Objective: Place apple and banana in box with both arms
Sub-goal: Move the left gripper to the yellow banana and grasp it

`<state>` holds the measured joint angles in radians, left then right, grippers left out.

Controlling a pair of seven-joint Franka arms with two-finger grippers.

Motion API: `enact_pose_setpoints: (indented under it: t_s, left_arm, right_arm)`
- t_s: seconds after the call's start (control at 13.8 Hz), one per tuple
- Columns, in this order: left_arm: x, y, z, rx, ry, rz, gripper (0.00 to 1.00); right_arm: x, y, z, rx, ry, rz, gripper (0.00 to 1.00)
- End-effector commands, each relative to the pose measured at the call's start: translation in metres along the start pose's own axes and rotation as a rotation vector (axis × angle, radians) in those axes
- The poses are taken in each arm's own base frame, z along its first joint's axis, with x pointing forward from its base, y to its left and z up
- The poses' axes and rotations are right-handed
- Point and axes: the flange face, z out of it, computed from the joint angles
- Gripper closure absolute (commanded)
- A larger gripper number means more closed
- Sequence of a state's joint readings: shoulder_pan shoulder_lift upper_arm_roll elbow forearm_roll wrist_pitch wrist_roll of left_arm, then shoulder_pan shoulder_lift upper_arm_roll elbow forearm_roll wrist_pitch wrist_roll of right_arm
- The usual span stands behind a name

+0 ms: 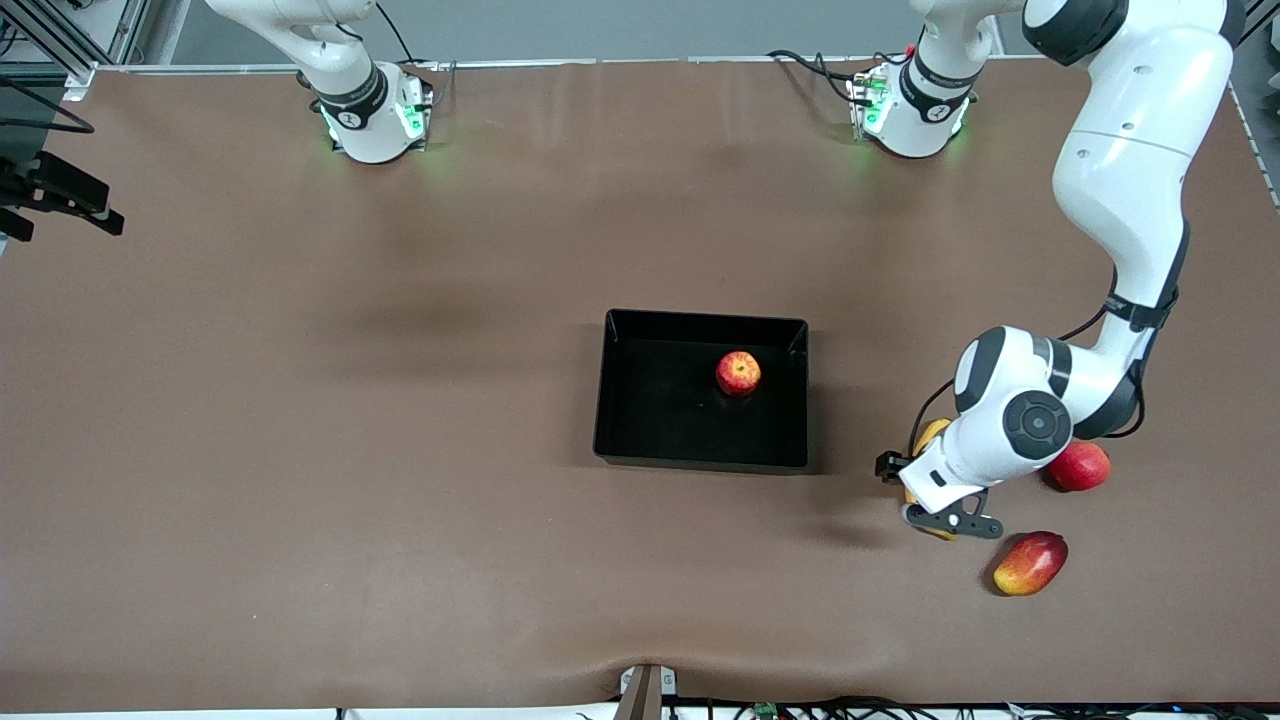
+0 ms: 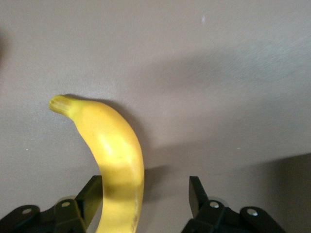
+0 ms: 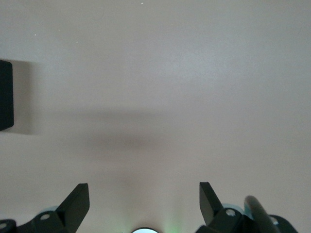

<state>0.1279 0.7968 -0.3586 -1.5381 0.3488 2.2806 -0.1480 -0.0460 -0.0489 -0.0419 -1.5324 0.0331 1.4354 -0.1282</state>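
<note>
The apple [image 1: 738, 372] lies inside the black box [image 1: 660, 410] in the middle of the table, near the wall toward the left arm's end. The banana [image 1: 930, 433] lies on the table beside the box, toward the left arm's end, mostly hidden under the left hand. In the left wrist view the banana [image 2: 114, 145] lies between the open fingers of my left gripper [image 2: 146, 196], close against one finger [image 2: 92, 194]. My left gripper [image 1: 925, 492] is low over the banana. My right gripper [image 3: 144, 199] is open and empty over bare table; it is at the edge of the front view.
A plain red round fruit [image 1: 1080, 466] and an oblong red-yellow fruit [image 1: 1030, 563] lie close to the left hand. The right hand is held above the right arm's end of the table. A black shape [image 3: 5, 94] shows at the edge of the right wrist view.
</note>
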Motion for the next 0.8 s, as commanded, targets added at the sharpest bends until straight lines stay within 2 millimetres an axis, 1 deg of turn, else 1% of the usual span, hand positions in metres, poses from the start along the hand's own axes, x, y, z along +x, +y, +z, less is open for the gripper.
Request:
enact_pose_setpoints:
  t_s: [0.0, 0.07, 0.15, 0.29, 0.36, 0.44, 0.51, 0.58, 0.73]
  left_arm:
    - [-0.009, -0.01, 0.013, 0.033, 0.008, 0.013, 0.3]
    - [-0.011, -0.01, 0.014, 0.037, 0.004, 0.016, 0.34]
    - [-0.012, -0.009, 0.015, 0.038, 0.001, 0.018, 0.45]
    - [-0.011, -0.013, 0.009, 0.042, 0.003, 0.012, 0.86]
    - [-0.009, -0.014, -0.004, 0.05, 0.019, 0.03, 0.96]
    - [-0.007, -0.012, -0.019, 0.056, 0.038, 0.034, 1.0]
    - [-0.004, -0.007, -0.04, 0.062, 0.066, 0.042, 1.0]
    - [-0.002, 0.001, -0.062, 0.069, 0.072, 0.048, 1.0]
    - [0.001, 0.026, -0.103, 0.062, 0.089, 0.066, 1.0]
  right_arm:
    - [-0.004, 0.002, -0.003, 0.004, 0.001, -0.005, 0.0]
    - [-0.004, 0.002, -0.003, 0.004, 0.0, -0.005, 0.0]
    - [-0.004, 0.002, -0.003, 0.004, 0.0, -0.005, 0.0]
    - [-0.004, 0.001, -0.003, 0.003, 0.001, -0.007, 0.0]
    - [-0.004, 0.002, -0.003, 0.004, 0.001, -0.005, 0.0]
    - [-0.004, 0.003, -0.003, 0.004, 0.001, -0.003, 0.0]
    - [-0.004, 0.003, -0.003, 0.004, 0.001, -0.002, 0.0]
    - [-0.004, 0.003, -0.003, 0.004, 0.0, -0.002, 0.0]
    - [-0.004, 0.003, -0.003, 0.004, 0.001, -0.002, 0.0]
